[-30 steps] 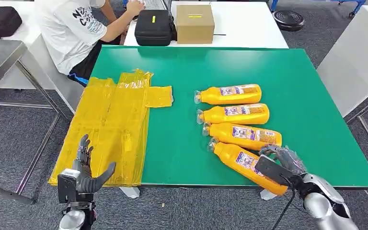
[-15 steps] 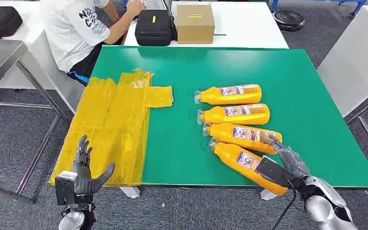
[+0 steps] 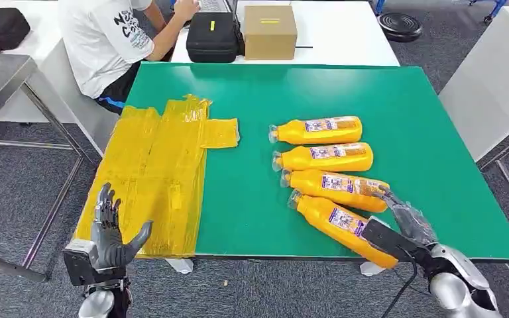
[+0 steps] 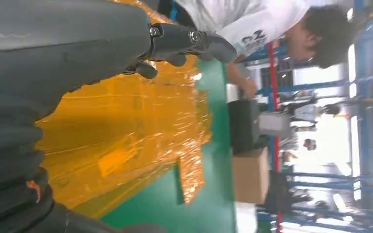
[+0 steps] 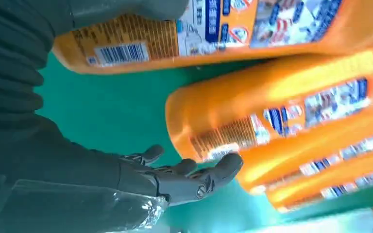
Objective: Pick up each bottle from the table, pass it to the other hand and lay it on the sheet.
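Observation:
Several orange bottles lie side by side on the green table, caps pointing left. The nearest bottle lies slanted by the front edge, and the one behind it is almost parallel. My right hand is open at their base ends. Its fingers stretch out beside the base of the bottle behind, and its thumb lies over the nearest bottle. The crinkled yellow sheet covers the table's left part. My left hand is open and empty, raised off the sheet's front corner.
A person in a white shirt sits at the back left. A black case and a cardboard box stand on the white table behind. A grey table is at the left and a white bench at the right.
My right hand's fingers have uncurled and stretched forward along the bottle bases. My left hand has risen a little toward the sheet's corner. The bottles have not moved.

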Robot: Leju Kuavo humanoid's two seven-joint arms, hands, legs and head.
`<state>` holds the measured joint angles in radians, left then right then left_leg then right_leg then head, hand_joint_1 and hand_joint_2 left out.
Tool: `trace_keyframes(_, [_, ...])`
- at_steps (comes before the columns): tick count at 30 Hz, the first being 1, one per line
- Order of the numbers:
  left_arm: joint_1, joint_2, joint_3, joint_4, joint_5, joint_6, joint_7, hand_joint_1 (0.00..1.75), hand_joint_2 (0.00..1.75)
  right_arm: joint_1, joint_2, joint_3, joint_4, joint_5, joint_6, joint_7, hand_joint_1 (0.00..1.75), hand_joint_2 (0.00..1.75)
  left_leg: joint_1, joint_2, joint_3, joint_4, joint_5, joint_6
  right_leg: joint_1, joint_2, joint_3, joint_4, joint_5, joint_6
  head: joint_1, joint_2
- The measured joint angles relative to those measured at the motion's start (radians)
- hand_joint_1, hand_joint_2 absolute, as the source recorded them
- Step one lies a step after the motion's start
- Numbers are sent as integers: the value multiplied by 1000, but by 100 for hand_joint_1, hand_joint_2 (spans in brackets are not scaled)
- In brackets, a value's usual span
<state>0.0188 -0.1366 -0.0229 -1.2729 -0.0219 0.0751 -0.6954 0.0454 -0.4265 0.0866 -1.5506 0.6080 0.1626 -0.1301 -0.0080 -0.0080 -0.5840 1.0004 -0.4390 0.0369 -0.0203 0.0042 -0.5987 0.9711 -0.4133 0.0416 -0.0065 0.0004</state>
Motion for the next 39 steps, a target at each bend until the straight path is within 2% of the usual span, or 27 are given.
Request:
trace_keyframes(4, [28,-10,0,-67,33,0,-5,0,175,37,19,-25,-68,29,-39,-16,38,175,0,0,-1,0,0,0,0,0,-1,0,0,0,0,0])
trace_keyframes(10, [32,-19,0,-101,25,13,-6,0,175,38,27,-62,-114,17,-37,-32,40,175,0,0,-2,0,0,0,0,0,-2,0,0,0,0,0])
trace_keyframes(11, [32,-20,0,-103,23,13,-6,0,175,38,27,-65,-116,16,-37,-32,35,175,0,0,-2,0,0,0,0,0,-2,0,0,0,0,0])
trace_keyframes(17, [32,-23,0,-104,20,23,-6,0,175,41,36,-74,-126,17,-40,-50,31,175,0,0,-2,0,0,0,0,0,-2,0,0,0,0,0])
trace_keyframes(39, [28,-41,-9,-104,2,47,14,0,175,105,208,34,-116,52,-75,-4,33,175,0,0,-3,0,0,0,0,0,-4,0,0,0,0,0])
